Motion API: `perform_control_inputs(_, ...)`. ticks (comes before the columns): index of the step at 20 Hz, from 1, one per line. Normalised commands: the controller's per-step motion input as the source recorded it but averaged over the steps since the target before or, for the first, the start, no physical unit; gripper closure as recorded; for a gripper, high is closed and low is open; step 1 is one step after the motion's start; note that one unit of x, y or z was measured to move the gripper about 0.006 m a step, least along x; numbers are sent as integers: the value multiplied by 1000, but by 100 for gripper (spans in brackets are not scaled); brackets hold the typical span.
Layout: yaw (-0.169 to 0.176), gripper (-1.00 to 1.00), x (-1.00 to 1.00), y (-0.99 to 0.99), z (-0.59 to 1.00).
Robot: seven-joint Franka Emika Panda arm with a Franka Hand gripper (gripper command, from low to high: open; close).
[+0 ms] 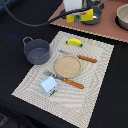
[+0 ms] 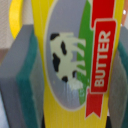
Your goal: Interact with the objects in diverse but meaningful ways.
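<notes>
Gripper (image 1: 80, 16): at the far edge of the scene over a brown board (image 1: 107, 27); closed on the yellow packet, grey pads with teal edging pressed to both sides
Yellow packet (image 2: 75, 60): flat, glossy yellow; held level between the fingers (image 2: 25, 75)
Label: grey oval with a black-and-white cow, green field, red ribbon reading "BUTTER"
Placemat (image 1: 97, 75): woven beige rectangle on a black table (image 1: 15, 60)
Pot (image 1: 37, 51): dark grey, round, two loop handles, on the placemat's edge towards the exterior view's left
Banana (image 1: 75, 42): yellow, curved, near the far edge
Plate (image 1: 68, 65): round, tan, mid-mat, between two orange-handled utensils (image 1: 73, 83)
Milk carton (image 1: 49, 85): pale blue and white, gabled, near corner
Bowl (image 1: 122, 16): beige, partly cut off at the exterior view's right
</notes>
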Motion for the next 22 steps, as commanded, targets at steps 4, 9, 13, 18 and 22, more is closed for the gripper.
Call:
perform_control_inputs(4, 153, 100, -774, 318, -372)
perform_control_inputs(9, 145, 100, -893, 147, -517)
perform_control_inputs(13, 110, 100, -735, 10, -579)
perform_control_inputs(18, 71, 100, -715, -54, -679)
perform_control_inputs(22, 50, 100, -630, -86, -681)
